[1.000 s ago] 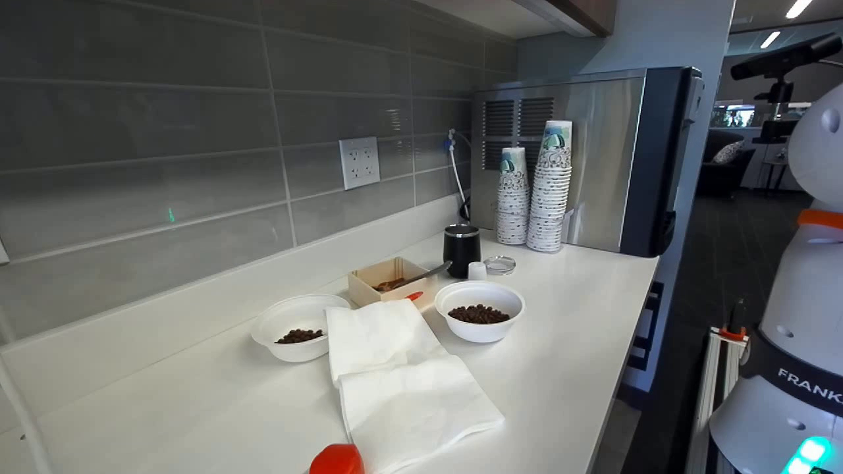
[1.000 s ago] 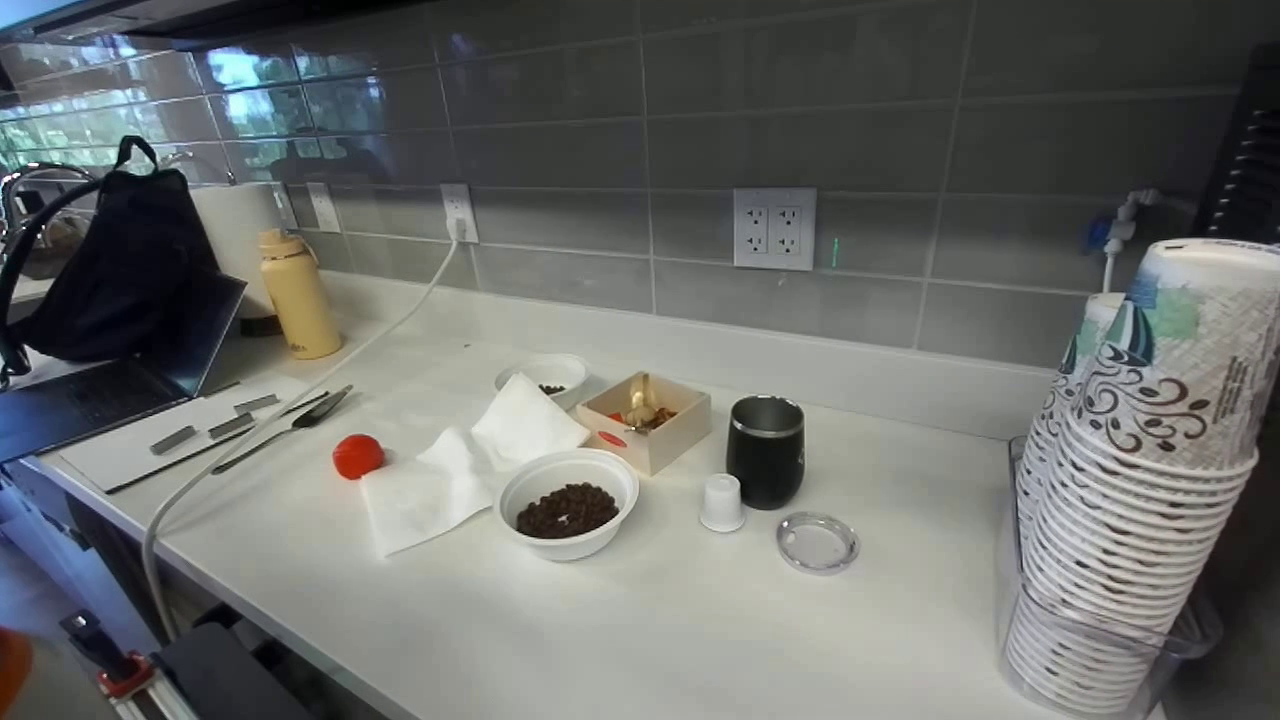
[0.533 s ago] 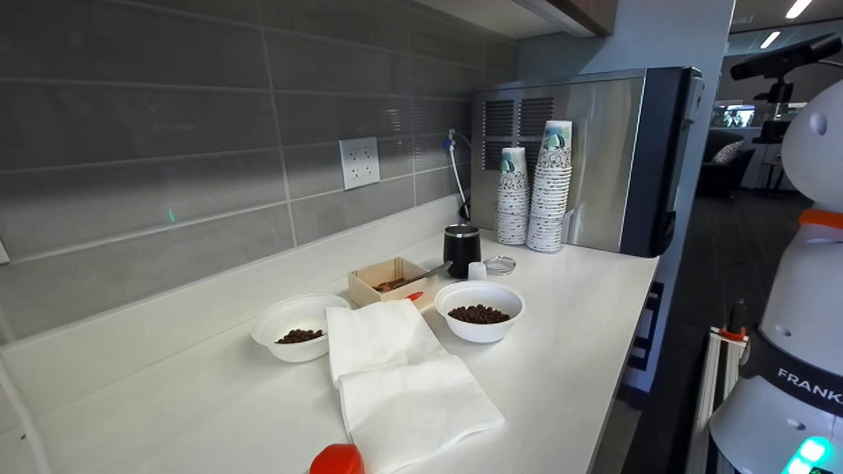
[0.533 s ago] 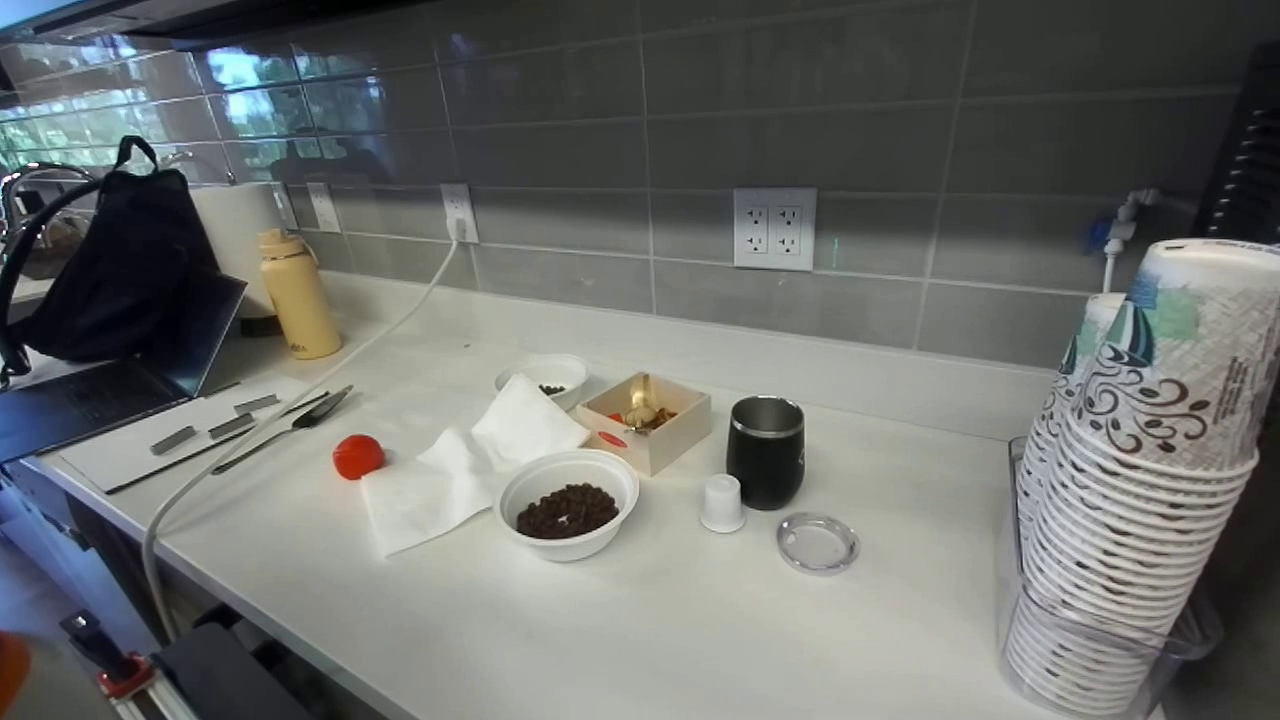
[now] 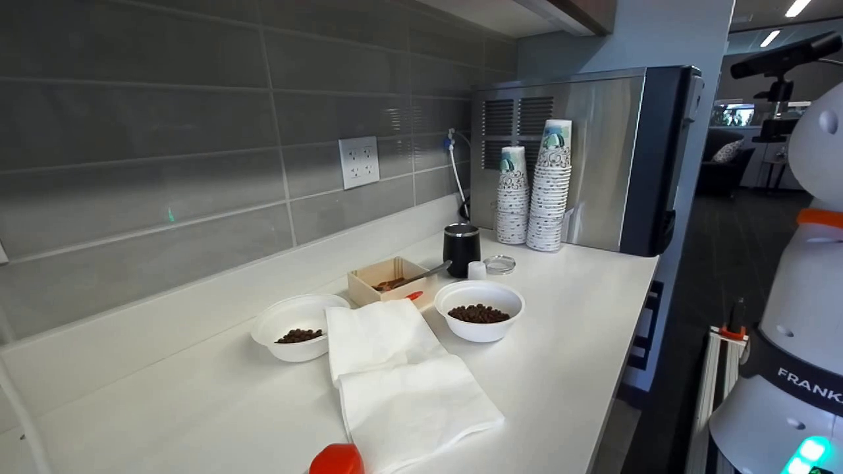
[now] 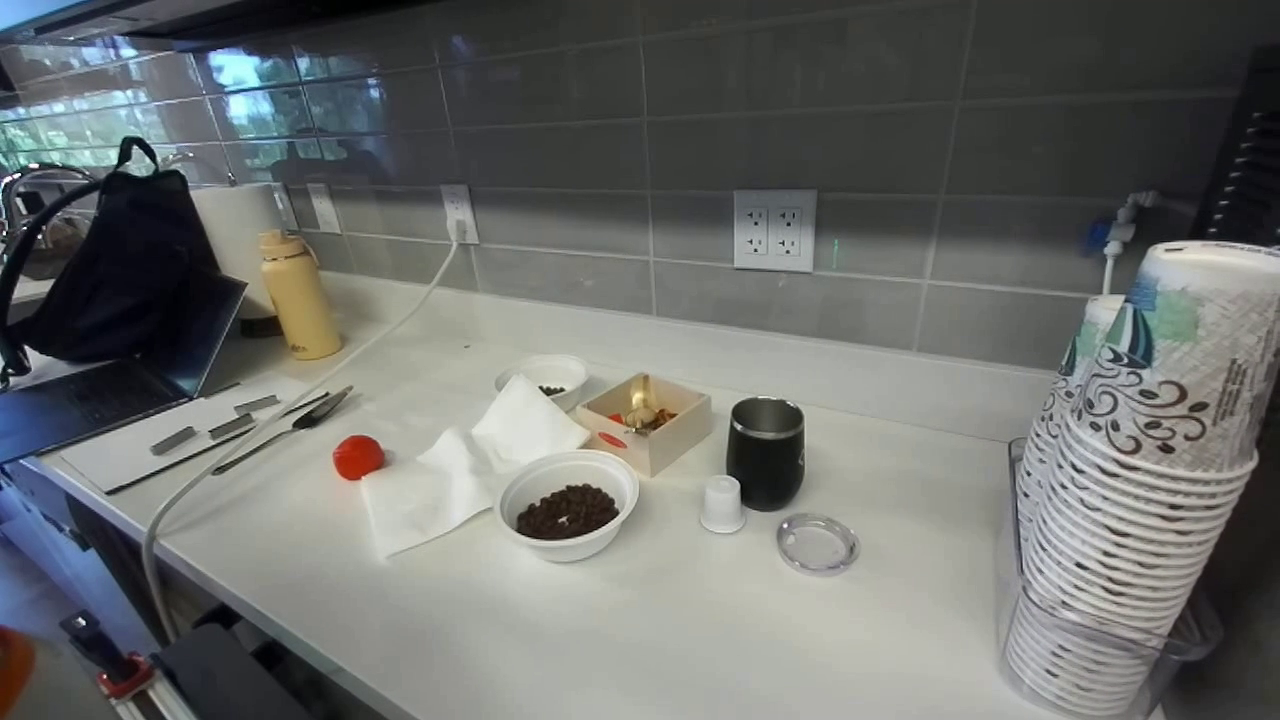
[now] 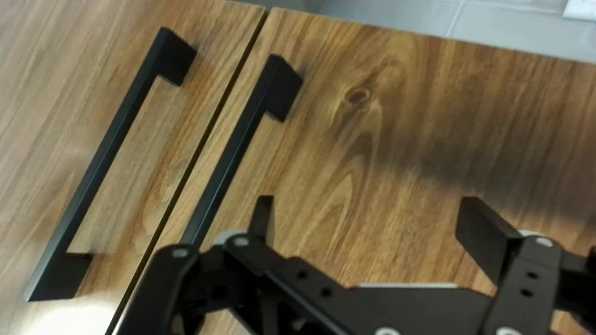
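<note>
Handle point(image 7: 232, 158) appears just beside the jaws in the wrist view, outside their gap; the jaws stand apart, gripping nothing; the handle's lower end is hidden behind them, so contact cannot be told; across a seam point(image 7: 194, 160) from its door point(image 7: 419, 139) sits a second handle point(image 7: 106, 158); on the counter point(image 6: 640, 640), box point(image 6: 682, 432) and mug point(image 6: 766, 460) match the earlier frames; in an exterior view, the arm point(image 5: 810, 283) has shifted only slightly; judgement: the handle remains ungripped.
</note>
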Available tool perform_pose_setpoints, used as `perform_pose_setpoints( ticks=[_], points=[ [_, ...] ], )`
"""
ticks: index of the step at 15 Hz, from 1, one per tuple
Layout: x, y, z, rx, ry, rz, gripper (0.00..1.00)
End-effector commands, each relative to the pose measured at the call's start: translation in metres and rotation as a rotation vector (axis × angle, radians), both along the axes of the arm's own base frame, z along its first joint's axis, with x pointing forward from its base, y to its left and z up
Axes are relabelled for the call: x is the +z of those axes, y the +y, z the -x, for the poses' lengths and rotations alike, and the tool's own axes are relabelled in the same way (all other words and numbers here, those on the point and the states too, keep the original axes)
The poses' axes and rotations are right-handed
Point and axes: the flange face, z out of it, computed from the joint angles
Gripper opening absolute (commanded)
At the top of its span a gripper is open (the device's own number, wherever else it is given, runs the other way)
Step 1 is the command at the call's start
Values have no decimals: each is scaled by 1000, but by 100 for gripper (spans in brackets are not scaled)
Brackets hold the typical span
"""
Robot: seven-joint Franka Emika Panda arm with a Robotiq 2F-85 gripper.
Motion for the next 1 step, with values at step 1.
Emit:
perform_pose_setpoints(
  ticks=[1],
  points=[
    [-4, 5, -2, 20, 73, -53, 100]
  ],
)
